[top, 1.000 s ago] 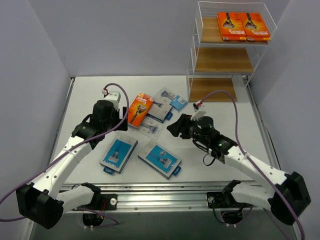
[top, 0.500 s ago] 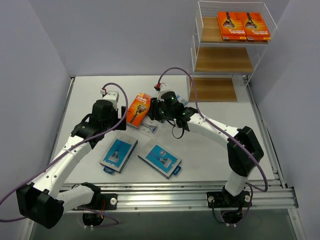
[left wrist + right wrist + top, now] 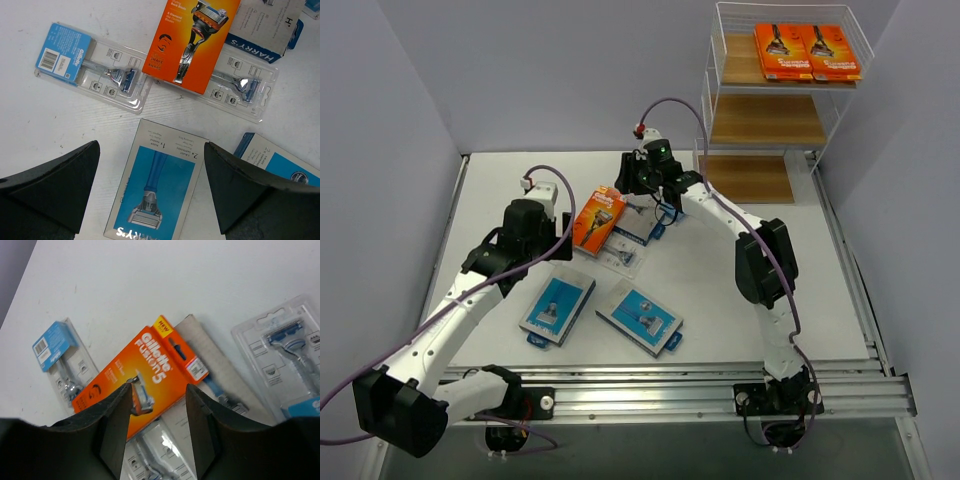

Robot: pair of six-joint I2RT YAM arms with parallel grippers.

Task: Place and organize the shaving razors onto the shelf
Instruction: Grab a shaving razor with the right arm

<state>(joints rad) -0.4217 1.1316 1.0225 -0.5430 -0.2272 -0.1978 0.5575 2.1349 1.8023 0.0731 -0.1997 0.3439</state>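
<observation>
Two orange razor boxes (image 3: 807,52) already sit on the shelf's (image 3: 765,120) top tier, and the right end effector (image 3: 159,387), partly open and empty, hangs right above the orange Gillette Fusion5 box (image 3: 150,365) on the desk (image 3: 150,280), so I'd guess next is drop down and pinch it.

Bench (image 3: 720,290): white, flat. Toward your near edge lie the left blue Harry's box (image 3: 557,307) and the right blue Harry's box (image 3: 640,317), apart. Mid-bench cluster: orange Gillette Fusion5 box (image 3: 599,220) overlapping a clear blister pack (image 3: 625,257) and a grey Harry's box (image 3: 265,25). Second blister pack (image 3: 90,67) just beside. Shelf (image 3: 750,180) at far right.
</observation>
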